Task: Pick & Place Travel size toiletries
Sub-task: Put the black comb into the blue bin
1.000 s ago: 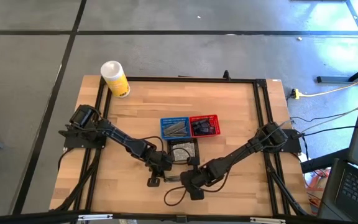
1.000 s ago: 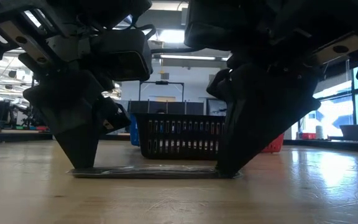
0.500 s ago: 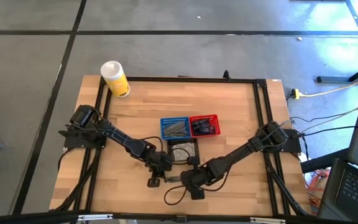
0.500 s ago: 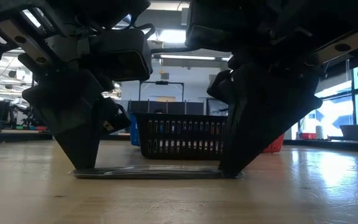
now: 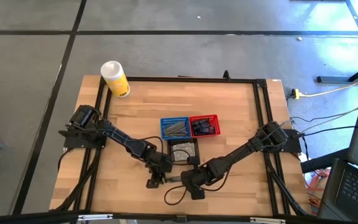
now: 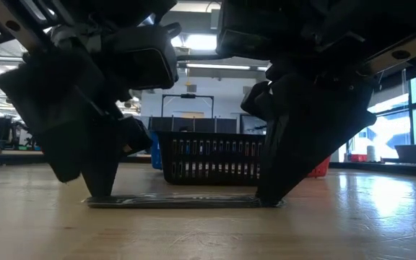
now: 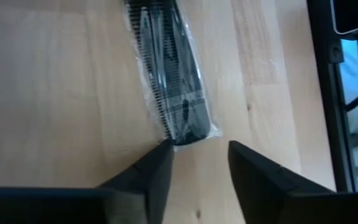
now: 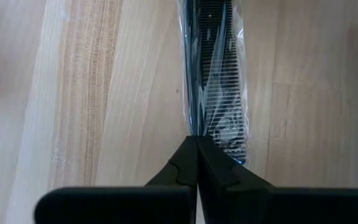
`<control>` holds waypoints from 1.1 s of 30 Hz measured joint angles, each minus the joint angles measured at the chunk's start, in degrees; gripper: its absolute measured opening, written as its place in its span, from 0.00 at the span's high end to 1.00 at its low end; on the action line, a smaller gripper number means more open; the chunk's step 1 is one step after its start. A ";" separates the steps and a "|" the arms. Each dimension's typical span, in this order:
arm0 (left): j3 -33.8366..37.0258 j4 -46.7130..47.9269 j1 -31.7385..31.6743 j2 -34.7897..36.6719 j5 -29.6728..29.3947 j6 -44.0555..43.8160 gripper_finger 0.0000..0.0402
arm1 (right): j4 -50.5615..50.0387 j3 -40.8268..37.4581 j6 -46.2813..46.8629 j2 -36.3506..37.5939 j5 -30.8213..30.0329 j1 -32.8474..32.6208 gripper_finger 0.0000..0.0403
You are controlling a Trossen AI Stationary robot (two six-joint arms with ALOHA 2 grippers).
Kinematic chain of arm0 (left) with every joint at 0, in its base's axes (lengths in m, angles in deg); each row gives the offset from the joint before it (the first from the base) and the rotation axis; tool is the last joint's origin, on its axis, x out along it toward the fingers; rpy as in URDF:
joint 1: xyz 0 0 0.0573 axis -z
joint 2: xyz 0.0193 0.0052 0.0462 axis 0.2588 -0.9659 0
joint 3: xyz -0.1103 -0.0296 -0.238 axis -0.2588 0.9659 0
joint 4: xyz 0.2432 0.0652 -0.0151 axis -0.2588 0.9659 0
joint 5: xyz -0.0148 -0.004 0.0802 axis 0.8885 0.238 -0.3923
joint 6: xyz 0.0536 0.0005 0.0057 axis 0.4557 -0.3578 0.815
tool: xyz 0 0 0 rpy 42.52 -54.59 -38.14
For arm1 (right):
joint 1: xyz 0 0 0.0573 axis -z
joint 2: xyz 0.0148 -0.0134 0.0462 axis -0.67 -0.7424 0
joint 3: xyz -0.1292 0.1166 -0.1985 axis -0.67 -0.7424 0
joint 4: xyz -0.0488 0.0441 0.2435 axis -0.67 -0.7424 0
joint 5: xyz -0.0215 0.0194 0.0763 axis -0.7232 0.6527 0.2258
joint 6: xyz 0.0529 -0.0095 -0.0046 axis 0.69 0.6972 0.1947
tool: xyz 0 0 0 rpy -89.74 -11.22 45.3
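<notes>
Both arms low at lower centre of high view, meeting over one item: black comb in clear packet, flat on table, just below black basket.

Left gripper w/ fingers apart, straddling packet's near end; one fingertip touching the wrap edge, other clear of it. Nothing held on that side.

Right gripper w/ fingers together, pinched on opposite end of packet; wrap bunched at the tips. Low view: both grippers' tips down on tabletop, packet a thin strip between them, not lifted.

Step in hand, as judged: pick phase of a flat item. Looks like handover of grip, right side keeping hold while left lets go. Not certain which arm is meant to carry.

Baskets at mid-frame of high view: blue basket w/ grey tubes, red basket w/ dark items, black one nearest. White-yellow canister upper left, off the work area.

Next move calls for: left arm backing off clear of wrap, right lifting w/o wrap slipping from the pinch, then short carry to a basket. Risk: thin slick wrap, only an end pinch, so item may swing or drop.
</notes>
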 joint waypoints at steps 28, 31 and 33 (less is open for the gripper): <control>0.16 17.56 2.69 7.56 -11.54 -3.36 0.53 | -1.86 -0.13 0.22 2.85 -0.59 -0.07 1.00; 0.13 18.27 2.71 7.64 -11.62 -3.74 0.53 | -2.29 -0.09 0.20 3.14 -0.63 -0.07 1.00; 0.13 18.49 2.85 7.65 -11.65 -3.77 0.53 | -2.00 -0.09 0.22 3.35 -0.61 -0.07 1.00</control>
